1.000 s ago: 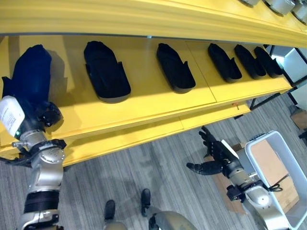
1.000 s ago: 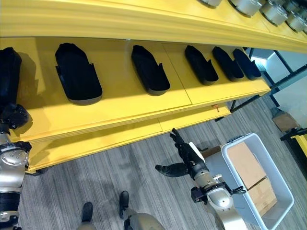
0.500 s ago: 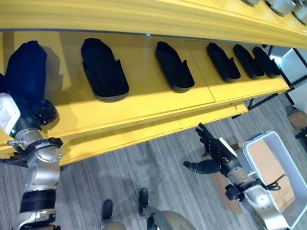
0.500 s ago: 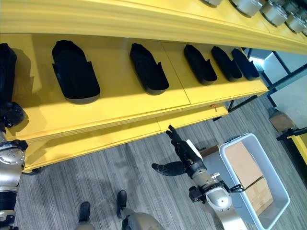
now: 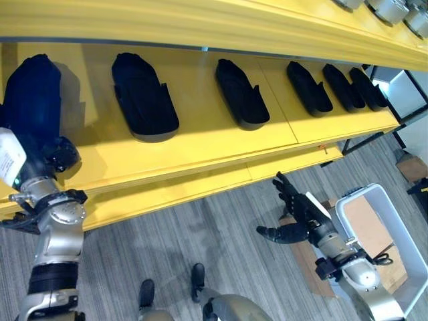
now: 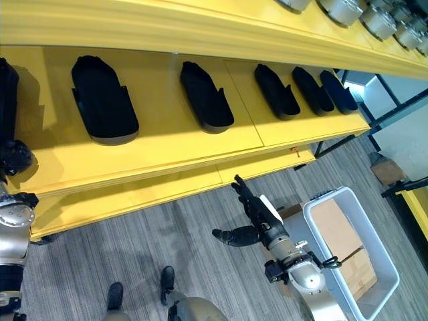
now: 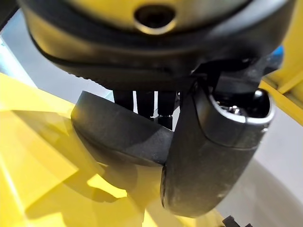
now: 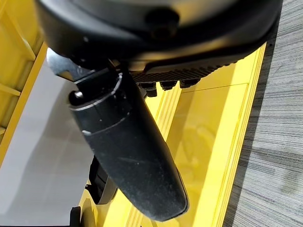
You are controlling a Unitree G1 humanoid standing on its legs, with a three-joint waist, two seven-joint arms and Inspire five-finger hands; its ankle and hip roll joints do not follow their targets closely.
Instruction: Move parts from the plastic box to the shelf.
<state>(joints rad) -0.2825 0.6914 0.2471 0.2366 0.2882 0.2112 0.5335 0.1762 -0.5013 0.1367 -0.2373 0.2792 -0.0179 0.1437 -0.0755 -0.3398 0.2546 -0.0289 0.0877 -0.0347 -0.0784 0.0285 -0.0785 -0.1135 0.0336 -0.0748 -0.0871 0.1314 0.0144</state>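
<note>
The left hand (image 5: 61, 159) is setting a dark part (image 5: 32, 97) at the left end of the yellow shelf (image 5: 200, 144), fingers curled round it. The right hand (image 5: 294, 215) is hanging slack-fingered over the floor beside the plastic box (image 5: 393, 241). Next, probably letting go and withdrawing.

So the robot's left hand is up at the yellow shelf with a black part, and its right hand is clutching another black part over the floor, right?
Not quite. The right hand holds nothing: the right eye view shows its fingers spread open above the floor, beside the plastic box. The rest stands: the left hand is at the yellow shelf against a black part.
</note>
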